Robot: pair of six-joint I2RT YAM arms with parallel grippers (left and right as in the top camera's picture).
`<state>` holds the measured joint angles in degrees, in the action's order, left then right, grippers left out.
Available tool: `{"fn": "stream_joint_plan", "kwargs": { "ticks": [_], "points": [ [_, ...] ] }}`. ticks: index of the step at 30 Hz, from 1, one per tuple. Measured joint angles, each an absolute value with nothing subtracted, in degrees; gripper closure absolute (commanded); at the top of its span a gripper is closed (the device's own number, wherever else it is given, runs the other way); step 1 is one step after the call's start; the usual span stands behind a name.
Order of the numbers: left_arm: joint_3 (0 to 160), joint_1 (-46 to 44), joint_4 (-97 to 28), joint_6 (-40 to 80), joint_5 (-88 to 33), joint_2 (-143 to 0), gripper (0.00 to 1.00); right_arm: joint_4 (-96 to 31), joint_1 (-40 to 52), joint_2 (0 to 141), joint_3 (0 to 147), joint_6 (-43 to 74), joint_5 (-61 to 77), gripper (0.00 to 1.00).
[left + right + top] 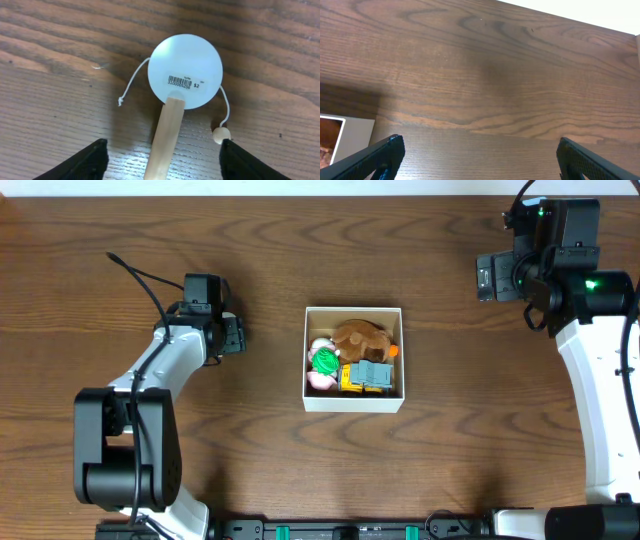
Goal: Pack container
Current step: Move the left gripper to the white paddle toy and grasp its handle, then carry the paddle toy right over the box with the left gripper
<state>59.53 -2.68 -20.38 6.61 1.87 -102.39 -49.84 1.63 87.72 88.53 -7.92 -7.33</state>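
Observation:
The container [353, 403] is a square white-walled box at the table's middle. It holds a brown plush [360, 336], a green and pink toy [324, 362] and a yellow and grey truck [366, 376]. My left gripper [228, 332] is open to the left of the box. In the left wrist view its fingers [162, 144] stand on either side of the wooden handle of a white paddle drum [185, 70] with strings and a bead [221, 134], lying on the table. My right gripper [487, 277] is open and empty at the far right [480, 142].
The wooden table [450, 460] has its far edge in the right wrist view [570, 20]. A corner of the container [352, 136] shows at that view's lower left. A black cable [140, 275] runs from the left arm.

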Motion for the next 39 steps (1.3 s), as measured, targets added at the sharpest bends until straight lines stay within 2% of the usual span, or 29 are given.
{"fn": "stream_joint_plan", "kwargs": {
  "ticks": [17,19,20,22,28,29,33,39],
  "points": [
    [59.5,-2.7,-19.0,6.0,1.8,-105.7,0.36,-49.8,1.6,87.7,88.5,-7.9,-7.3,0.01],
    [59.5,-2.7,-18.5,6.0,1.7,-106.2,0.46,-49.8,1.6,87.7,88.5,-7.9,-7.3,0.01],
    [59.5,-2.7,-18.3,6.2,1.7,-106.2,0.58,-49.8,1.6,87.7,88.5,-7.9,-7.3,0.01],
    [59.5,-2.7,-18.2,6.1,1.7,-106.3,0.74,-49.8,1.6,87.7,88.5,-7.9,-7.3,0.01],
    [59.5,-2.7,-18.3,5.9,1.7,-106.3,0.81,-49.8,1.6,87.7,88.5,-7.9,-7.3,0.01],
    [59.5,-2.7,-18.3,5.8,1.7,-106.3,0.86,-49.8,1.6,87.7,88.5,-7.9,-7.3,0.01],
    [59.5,-2.7,-18.7,5.9,1.7,-105.8,0.93,-49.8,1.6,87.7,88.5,-7.9,-7.3,0.01],
    [59.5,-3.0,-20.6,5.8,1.7,-96.4,0.94,-49.8,1.6,87.7,88.5,-7.9,-7.3,0.01]
  ]
}}
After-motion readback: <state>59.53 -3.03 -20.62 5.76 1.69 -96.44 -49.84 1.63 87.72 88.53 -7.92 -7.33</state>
